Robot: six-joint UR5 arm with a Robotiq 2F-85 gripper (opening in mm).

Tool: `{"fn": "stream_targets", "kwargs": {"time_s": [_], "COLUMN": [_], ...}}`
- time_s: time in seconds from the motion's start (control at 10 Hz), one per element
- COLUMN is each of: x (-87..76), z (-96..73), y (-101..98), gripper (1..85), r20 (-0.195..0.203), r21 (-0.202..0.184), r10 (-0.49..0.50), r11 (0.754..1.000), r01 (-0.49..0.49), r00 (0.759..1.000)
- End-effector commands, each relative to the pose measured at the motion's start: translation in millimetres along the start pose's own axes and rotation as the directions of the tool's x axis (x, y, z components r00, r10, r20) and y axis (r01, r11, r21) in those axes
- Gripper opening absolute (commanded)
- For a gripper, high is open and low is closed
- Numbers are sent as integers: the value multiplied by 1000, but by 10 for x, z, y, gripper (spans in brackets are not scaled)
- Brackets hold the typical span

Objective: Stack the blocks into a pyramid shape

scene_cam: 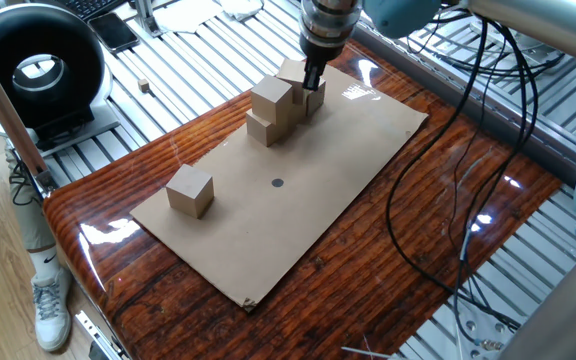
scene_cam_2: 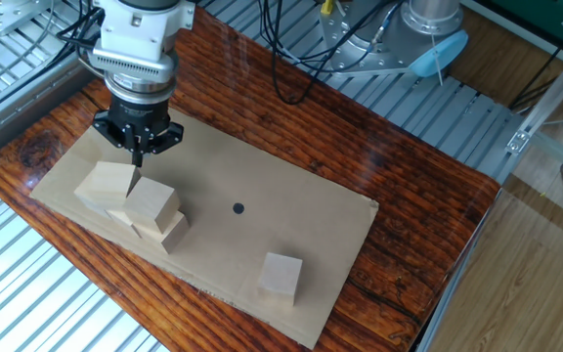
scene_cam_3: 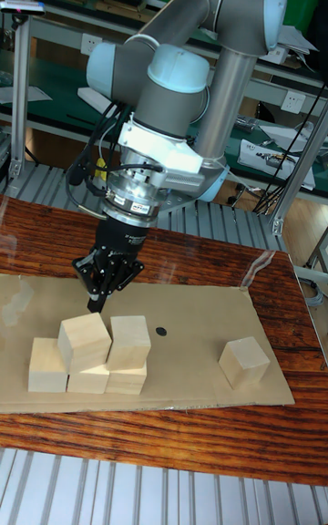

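On the bench lies a flat brown cardboard sheet. At its left end in the tall fixed view stands a cluster of light tan wooden cubes, two resting on the lower ones. A single tan wooden cube sits well apart, toward the right end.

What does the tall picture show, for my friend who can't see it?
A big robot arm points its gripper down just above a pile of tan wooden blocks, three at the bottom and two on top. One more block sits alone to the right on the same cardboard sheet.
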State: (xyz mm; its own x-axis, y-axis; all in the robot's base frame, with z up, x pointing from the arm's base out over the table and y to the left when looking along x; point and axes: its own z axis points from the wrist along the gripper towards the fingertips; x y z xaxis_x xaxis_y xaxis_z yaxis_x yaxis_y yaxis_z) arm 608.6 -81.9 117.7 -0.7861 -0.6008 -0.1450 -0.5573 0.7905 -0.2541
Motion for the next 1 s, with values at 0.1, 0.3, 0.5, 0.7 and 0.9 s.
{"fn": "stream_targets", "kwargs": {"time_s": [0.1,0.3,0.5,0.7,0.9], "x": [-74,-102,-153,-172,-42], "z": [-28,-31,-26,-5,-20], "y": [-1,0,-22,-66,71], "gripper": [10,10,10,10,10], "r20": [10,15,23,17,-21], "r21": [5,6,16,33,-20], "r10": [15,20,18,4,38], "r11": [1000,1000,1000,999,999], "r01": [-15,-20,-19,-5,-39], "r00": [1000,1000,1000,1000,999]}}
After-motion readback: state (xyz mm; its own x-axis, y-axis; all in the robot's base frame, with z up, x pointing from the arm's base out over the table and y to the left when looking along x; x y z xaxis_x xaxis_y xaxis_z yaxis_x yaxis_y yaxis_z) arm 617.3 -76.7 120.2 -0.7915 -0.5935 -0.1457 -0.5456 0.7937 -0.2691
